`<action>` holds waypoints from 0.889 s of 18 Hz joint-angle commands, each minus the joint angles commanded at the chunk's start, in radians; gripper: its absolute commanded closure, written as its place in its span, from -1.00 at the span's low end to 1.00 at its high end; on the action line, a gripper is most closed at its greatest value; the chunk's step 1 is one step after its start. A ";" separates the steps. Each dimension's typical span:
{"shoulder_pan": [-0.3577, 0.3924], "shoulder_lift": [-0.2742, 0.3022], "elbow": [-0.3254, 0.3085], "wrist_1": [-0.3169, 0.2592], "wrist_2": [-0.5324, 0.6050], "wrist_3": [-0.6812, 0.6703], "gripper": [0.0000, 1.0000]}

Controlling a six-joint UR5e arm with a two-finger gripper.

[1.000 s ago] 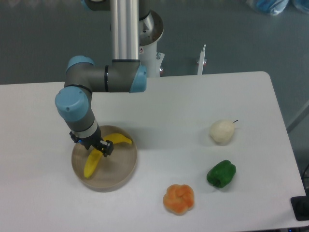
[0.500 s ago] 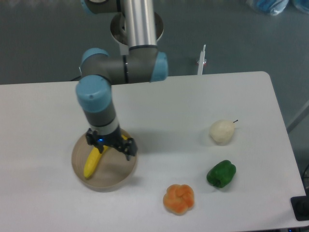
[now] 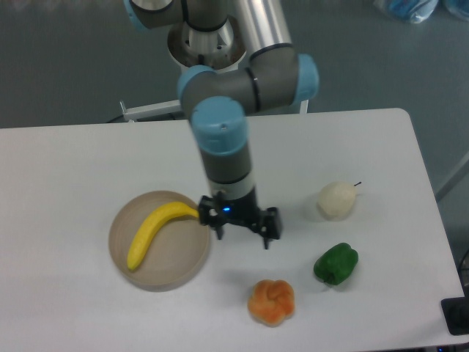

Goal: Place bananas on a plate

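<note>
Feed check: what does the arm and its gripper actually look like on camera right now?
The arm has silver-grey tubular links and dark grey joint housings with light blue round caps. The gripper is black, with two dark fingers and a small blue light on its body. No cables are visible along the arm.

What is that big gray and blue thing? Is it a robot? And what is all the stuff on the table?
Yes, it is a robot arm. The gray tubes with blue caps are its joints, a bit like your shoulder and elbow. At the bottom sits its gripper, a hand with just two black fingers. Right now the fingers are spread open and hold nothing. The picture comes from one camera looking down at the white table from above. On the table you can see a yellow banana lying on a round tan plate, a pale pear-like fruit, a green pepper and a small orange pumpkin. The gripper hangs just right of the plate.
</note>
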 joint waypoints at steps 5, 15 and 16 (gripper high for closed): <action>0.072 0.032 -0.003 -0.024 0.058 0.201 -1.00; 0.128 0.075 -0.020 -0.068 0.080 0.493 -1.00; 0.129 0.078 -0.020 -0.066 0.078 0.487 -1.00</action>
